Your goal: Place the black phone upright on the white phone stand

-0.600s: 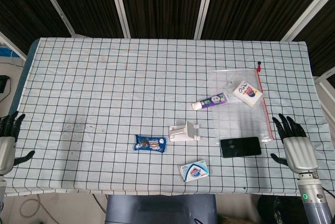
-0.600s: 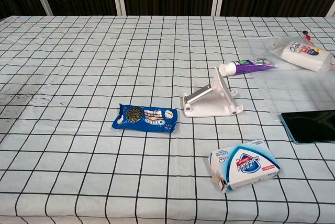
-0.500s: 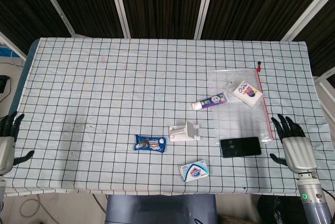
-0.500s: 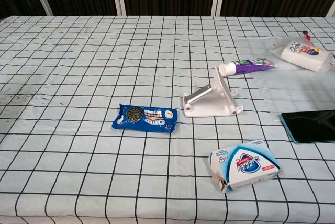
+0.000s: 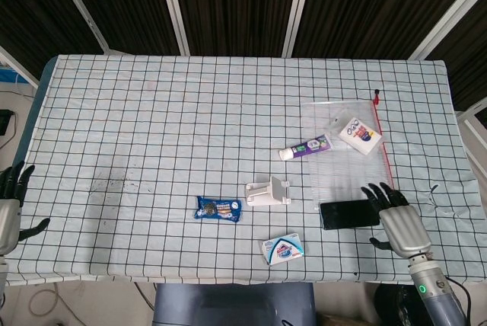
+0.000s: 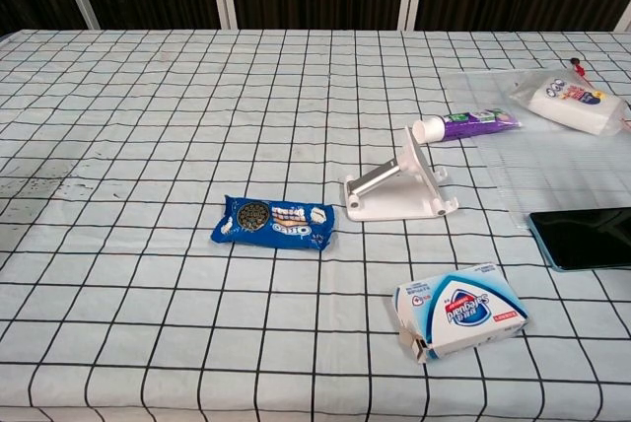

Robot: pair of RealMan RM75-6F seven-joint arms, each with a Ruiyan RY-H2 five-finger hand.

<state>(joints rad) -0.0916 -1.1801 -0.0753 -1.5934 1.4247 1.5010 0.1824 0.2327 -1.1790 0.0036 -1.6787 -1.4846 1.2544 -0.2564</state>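
The black phone [image 5: 349, 214] lies flat, screen up, on the checked tablecloth [image 5: 152, 128] near the front right of the table, its far edge just at the rim of a clear zip bag [image 5: 350, 151]. To its left, apart from it, the white phone stand [image 5: 268, 192] sits with nothing on it, its sloped back pointing toward a purple toothpaste tube [image 5: 304, 148] further back.

The right hand [image 5: 397, 218] is just beside the phone's right end, palm down with its fingers spread and holding nothing; from the head view its fingertips [image 5: 373, 190] look to reach the phone's corner, though I cannot tell whether they actually touch it. The chest view shows the phone at its right edge but not the hand.

The left hand [image 5: 9, 200] hangs off the left edge of the table, well away from everything, fingers apart and empty.

On top of the zip bag, toward the back, is a white packet [image 5: 355, 135]. In front of the stand lies a blue and white soap box [image 5: 282, 248], and to the stand's left a blue cookie packet [image 5: 218, 209]. A patch of dark speckles [image 5: 114, 185] marks the cloth on the left side
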